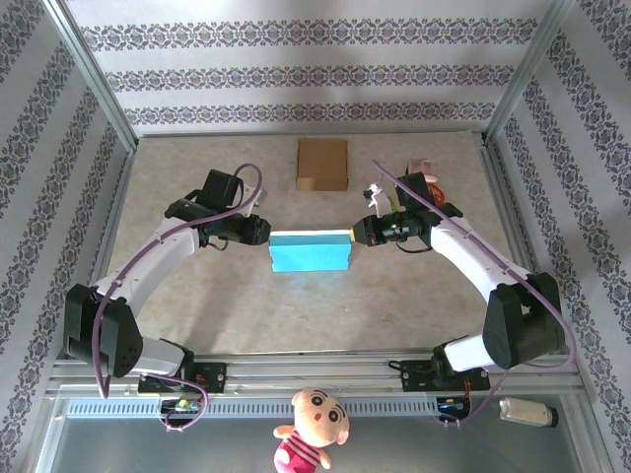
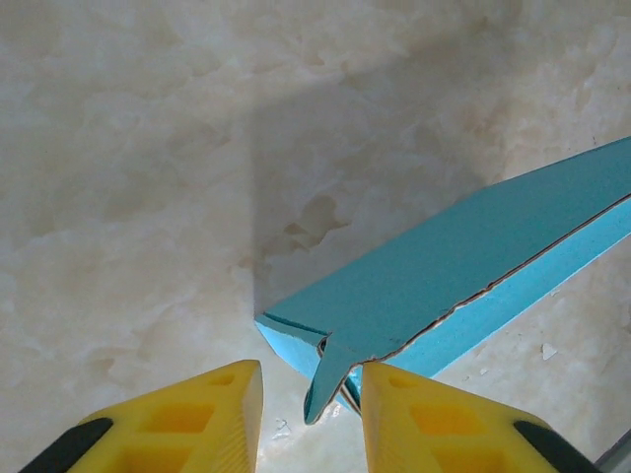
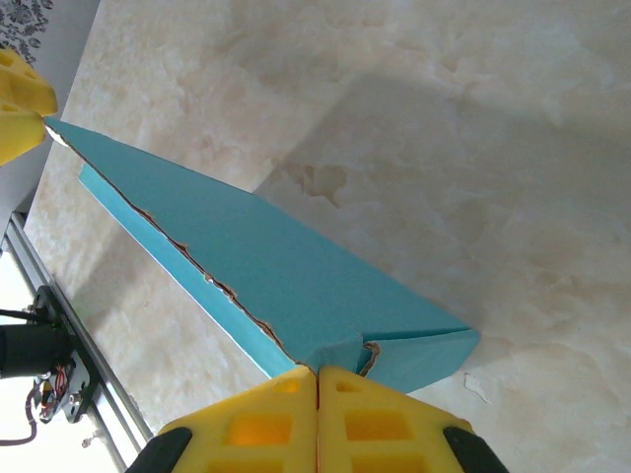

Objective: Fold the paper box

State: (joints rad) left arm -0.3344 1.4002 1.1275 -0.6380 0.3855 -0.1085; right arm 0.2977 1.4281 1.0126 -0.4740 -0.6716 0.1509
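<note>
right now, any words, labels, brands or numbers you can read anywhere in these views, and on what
No readable text anywhere.
blue paper box: plain faces, no print
brown cardboard box: blank top
plush doll: no legible tag
wallpaper: ornamental pattern only, no letters

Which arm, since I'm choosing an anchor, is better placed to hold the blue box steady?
Probably right: the right gripper is shut on one end of the blue box; the left gripper is open around the other flap.
</note>
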